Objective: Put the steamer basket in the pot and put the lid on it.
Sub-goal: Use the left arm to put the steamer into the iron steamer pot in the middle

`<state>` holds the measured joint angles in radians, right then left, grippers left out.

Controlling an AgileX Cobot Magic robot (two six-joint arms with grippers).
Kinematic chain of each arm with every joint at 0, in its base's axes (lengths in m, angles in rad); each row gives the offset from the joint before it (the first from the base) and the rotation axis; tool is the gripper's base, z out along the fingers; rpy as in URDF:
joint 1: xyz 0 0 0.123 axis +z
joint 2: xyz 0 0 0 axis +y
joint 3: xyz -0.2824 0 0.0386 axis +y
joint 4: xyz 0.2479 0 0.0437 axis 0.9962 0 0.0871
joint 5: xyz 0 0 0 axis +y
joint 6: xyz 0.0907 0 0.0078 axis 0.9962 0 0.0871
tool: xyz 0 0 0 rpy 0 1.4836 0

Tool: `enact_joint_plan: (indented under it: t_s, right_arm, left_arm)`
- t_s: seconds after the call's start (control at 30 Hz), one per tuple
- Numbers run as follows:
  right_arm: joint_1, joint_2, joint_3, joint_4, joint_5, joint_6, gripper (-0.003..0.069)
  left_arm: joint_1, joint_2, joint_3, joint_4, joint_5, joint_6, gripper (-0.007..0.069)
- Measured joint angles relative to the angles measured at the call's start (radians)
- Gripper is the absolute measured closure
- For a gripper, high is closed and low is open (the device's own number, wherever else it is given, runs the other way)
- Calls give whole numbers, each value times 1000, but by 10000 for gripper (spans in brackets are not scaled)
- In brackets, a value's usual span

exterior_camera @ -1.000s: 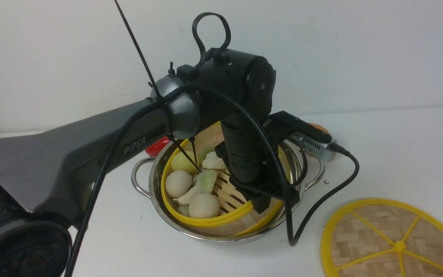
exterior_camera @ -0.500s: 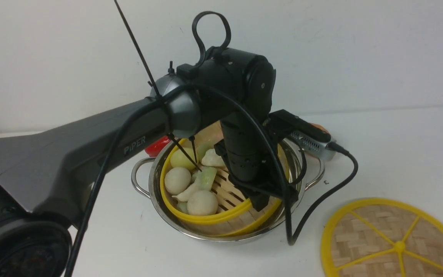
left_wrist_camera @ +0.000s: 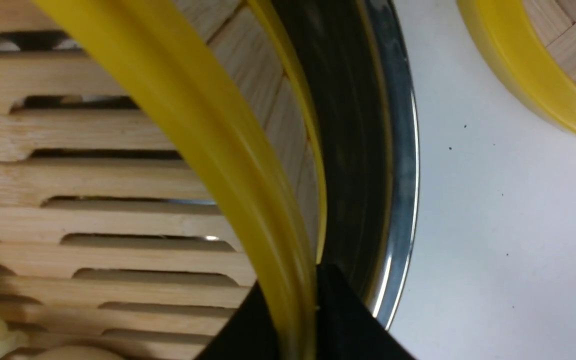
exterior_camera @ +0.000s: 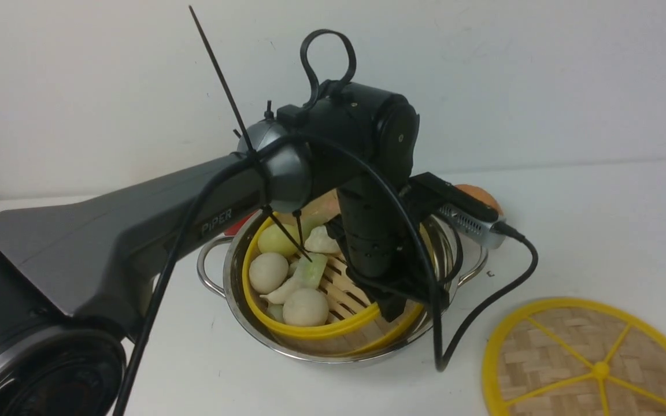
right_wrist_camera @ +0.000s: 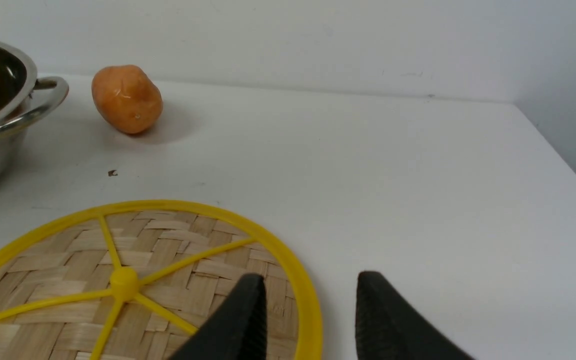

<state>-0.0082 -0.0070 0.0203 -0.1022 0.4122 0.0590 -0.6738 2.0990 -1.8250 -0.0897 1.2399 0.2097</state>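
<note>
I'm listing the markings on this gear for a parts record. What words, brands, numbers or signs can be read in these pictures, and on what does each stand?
"PiPER": pale lettering on the dark grey forearm of the left arm.
No other text is readable: the shiny stainless-steel pot, the yellow-rimmed bamboo steamer basket, the flat woven-bamboo lid and the round orange toy show no lettering.

White tabletop (exterior_camera: 599, 231) (matte, few specks); plain white wall (exterior_camera: 541, 69) behind.
</note>
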Motion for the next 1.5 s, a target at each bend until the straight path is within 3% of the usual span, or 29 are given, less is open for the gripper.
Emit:
enact_joint_plan:
  t_s: [0.43, 0.83, 1.3, 1.5]
  right_arm:
    - [0, 0, 0, 0, 0, 0, 418]
    - [0, 0, 0, 0, 0, 0, 418]
    - [0, 0, 0, 0, 0, 0, 418]
    - [0, 0, 0, 0, 0, 0, 418]
  left_arm:
    - [0, 1, -3, 4, -1, 0, 540]
    - [1, -1, -8, 13, -11, 0, 396]
    - [1, -1, -10, 14, -11, -1, 386]
    - [1, -14, -78, 69, -10, -13, 386]
